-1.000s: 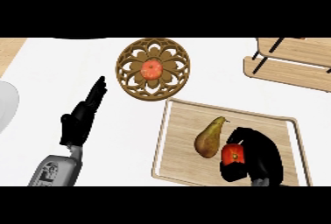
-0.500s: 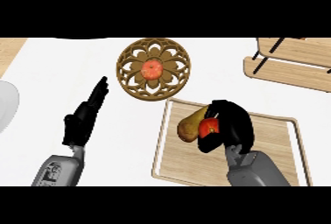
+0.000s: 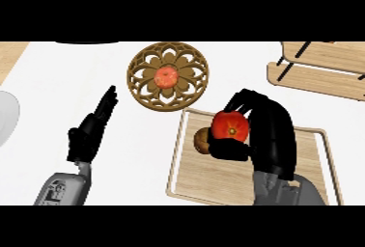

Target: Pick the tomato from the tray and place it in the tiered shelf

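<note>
Red, round tomato is held over the pale wooden tray, the black right hand curled round it; likely soft, smooth, best cupped at its sides.

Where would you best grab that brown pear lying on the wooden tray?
Around the brown pear at its exposed left end, coming from the left: the right hand, curled round the red tomato, hides the rest above the wooden tray.

Red tomato above wooden tray, shelf top-right
</note>
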Available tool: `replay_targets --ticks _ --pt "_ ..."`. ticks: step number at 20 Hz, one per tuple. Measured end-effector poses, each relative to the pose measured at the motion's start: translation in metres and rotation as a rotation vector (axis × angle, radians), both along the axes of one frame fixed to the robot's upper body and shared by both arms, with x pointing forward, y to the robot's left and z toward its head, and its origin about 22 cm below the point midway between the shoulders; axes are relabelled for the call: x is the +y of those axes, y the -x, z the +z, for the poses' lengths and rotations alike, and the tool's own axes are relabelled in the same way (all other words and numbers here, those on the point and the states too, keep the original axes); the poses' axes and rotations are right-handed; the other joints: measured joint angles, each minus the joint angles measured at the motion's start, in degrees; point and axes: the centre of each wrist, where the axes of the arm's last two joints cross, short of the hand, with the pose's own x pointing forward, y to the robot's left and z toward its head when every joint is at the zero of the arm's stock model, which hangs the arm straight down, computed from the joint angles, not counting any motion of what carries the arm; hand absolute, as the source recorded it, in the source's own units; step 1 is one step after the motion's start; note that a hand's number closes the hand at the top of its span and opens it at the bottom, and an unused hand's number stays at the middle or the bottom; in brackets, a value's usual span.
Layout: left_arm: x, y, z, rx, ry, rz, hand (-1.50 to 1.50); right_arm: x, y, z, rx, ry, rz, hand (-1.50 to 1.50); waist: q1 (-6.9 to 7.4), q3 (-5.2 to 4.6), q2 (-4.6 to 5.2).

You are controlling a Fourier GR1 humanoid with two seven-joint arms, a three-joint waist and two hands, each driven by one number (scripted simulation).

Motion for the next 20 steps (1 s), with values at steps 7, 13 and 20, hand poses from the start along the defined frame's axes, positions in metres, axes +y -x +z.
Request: replay_targets --ticks 7,13,20 --pt "-0.003 0.0 0.002 -0.005 -0.003 -0.005 0.0 -0.01 0.004 0.055 -0.172 0.056 -0.119 1.5 -0.03 -0.02 -0.03" --pt "0.0 0.004 -0.001 -0.003 0.001 -0.007 0.0 -0.036 0.002 0.097 -0.297 0.095 -0.24 1.5 0.08 -0.02 -0.01" --pt "0.002 0.005 -0.004 -0.003 -0.002 -0.001 0.0 -0.067 -0.022 0.137 -0.345 0.165 -0.359 1.5 0.27 -0.01 0.1"
